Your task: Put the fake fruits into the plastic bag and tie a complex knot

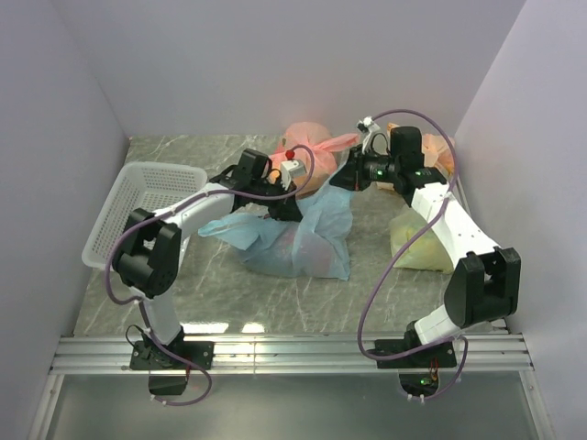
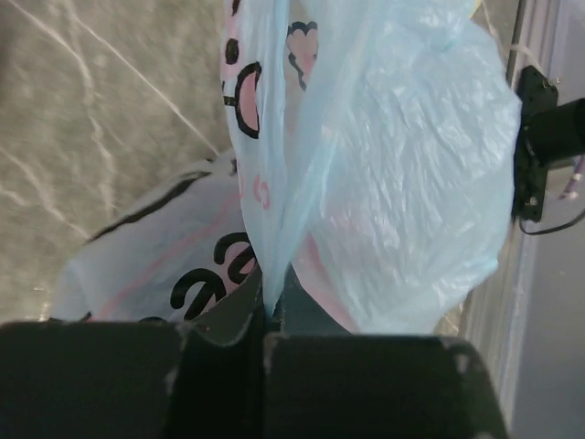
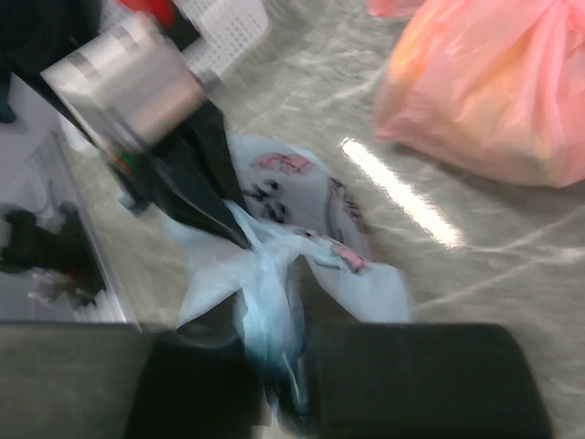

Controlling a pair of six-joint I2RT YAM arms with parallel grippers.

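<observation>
Crumpled translucent light-blue plastic bag point(image 1: 307, 243), pink-and-dark print, at centre of table point(image 1: 229, 307).

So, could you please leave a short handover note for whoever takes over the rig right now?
Left hand: shut on a strand of the light blue bag.
Right hand: blurred, seems shut on another bunch of it.
The bag lies mid-table between the arms.
No fruits in view, presumably bagged.
To do: finish the knot; how far it is tied cannot be told.
</observation>
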